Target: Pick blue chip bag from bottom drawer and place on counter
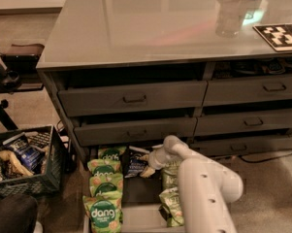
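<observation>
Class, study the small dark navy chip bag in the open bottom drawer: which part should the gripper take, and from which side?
Probably take the dark navy crinkly chip bag across its middle, from above: it lies flat in the shallow grey metal bottom drawer, with green snack bags close beside it and the cabinet overhanging behind. The gripper sits low at the bag's edge.
</observation>
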Controlling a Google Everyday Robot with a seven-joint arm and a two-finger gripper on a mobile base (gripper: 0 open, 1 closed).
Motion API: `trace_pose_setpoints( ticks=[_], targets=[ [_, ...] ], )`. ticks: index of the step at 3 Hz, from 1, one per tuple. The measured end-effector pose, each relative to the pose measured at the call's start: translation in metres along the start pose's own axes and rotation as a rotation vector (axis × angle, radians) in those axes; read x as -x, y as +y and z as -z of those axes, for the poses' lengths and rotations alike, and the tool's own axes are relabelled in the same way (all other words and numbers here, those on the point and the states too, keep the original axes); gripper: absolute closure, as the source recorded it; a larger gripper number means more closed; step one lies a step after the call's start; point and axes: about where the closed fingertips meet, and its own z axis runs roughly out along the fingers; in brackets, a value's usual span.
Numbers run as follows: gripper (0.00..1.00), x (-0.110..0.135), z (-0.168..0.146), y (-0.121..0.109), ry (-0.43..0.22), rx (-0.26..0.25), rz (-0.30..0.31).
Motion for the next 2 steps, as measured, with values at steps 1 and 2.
trace_pose_setpoints(
  ticks=[1, 2],
  targets=[
    [1.00, 0.027, 0.065, -0.015, -0.001, -0.111, 0.119],
    [1.00, 0.050, 0.105, 0.004, 0.008, -0.139, 0.217]
  ],
)
